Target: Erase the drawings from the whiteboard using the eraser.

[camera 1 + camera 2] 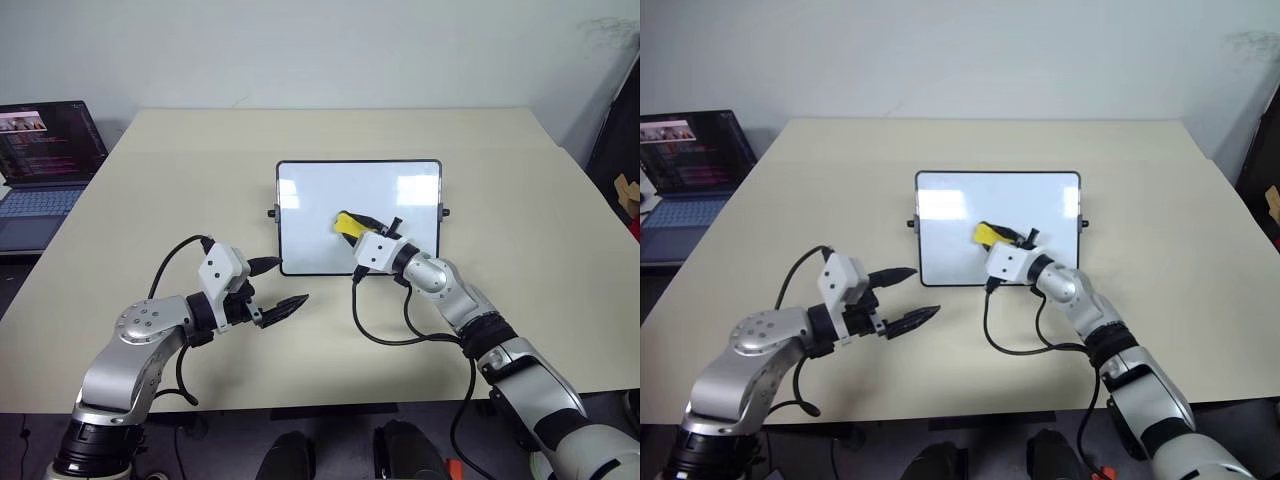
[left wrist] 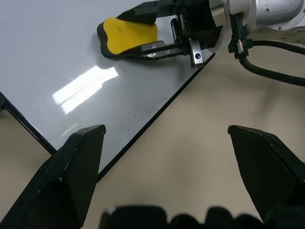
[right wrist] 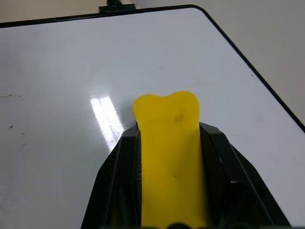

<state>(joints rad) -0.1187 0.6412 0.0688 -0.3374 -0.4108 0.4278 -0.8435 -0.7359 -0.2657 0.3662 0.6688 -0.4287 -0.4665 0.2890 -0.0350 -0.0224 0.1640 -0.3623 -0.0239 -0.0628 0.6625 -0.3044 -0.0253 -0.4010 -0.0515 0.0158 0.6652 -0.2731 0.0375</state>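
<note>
Already the right end effector (image 1: pixel 352 226) pinches the yellow eraser (image 1: pixel 347 225) over the lower middle of the whiteboard (image 1: pixel 320 195), whose long side runs left to right across the counter (image 1: pixel 180 180). Farther away than the spread, empty left end effector (image 1: pixel 279 288) just off the board's near-left corner, it faces a glossy white surface with only faint specks and no drawings that I can make out.

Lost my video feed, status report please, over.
Right gripper shut on eraser, over whiteboard. Left gripper open, beside board's near corner. No drawings visible. Nothing in the way.
</note>
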